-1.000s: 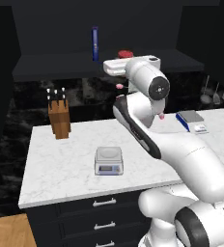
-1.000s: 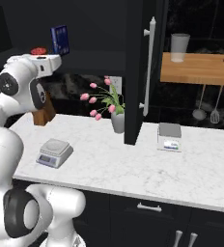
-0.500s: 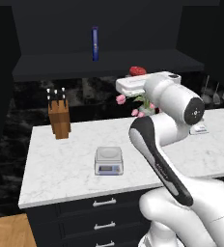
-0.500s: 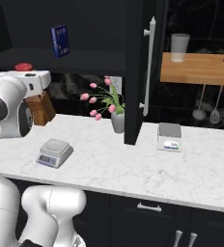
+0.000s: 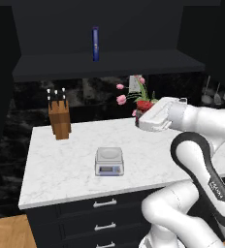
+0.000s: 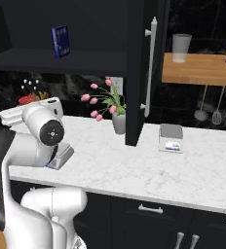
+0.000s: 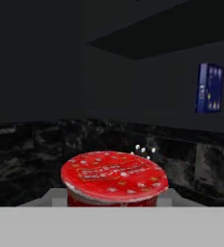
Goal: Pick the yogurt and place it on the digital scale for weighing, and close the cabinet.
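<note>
— One thing in the gripper (image 5: 141, 110): the jaws are wide apart around the yogurt (image 7: 114, 178), its red lid facing the hand camera.

— Where is it?

— Held above the counter (image 5: 61, 169), right of and apart from the digital scale (image 5: 109, 161).

— And the cabinet (image 6: 137, 73)?

— Its door stands open over the counter. A blue box (image 5: 95, 44) stands on the shelf, and a knife block (image 5: 59, 115) by the wall.

The digital scale (image 5: 109, 161) sits on the counter (image 5: 61, 169), right of the knife block (image 5: 59, 119).
</note>
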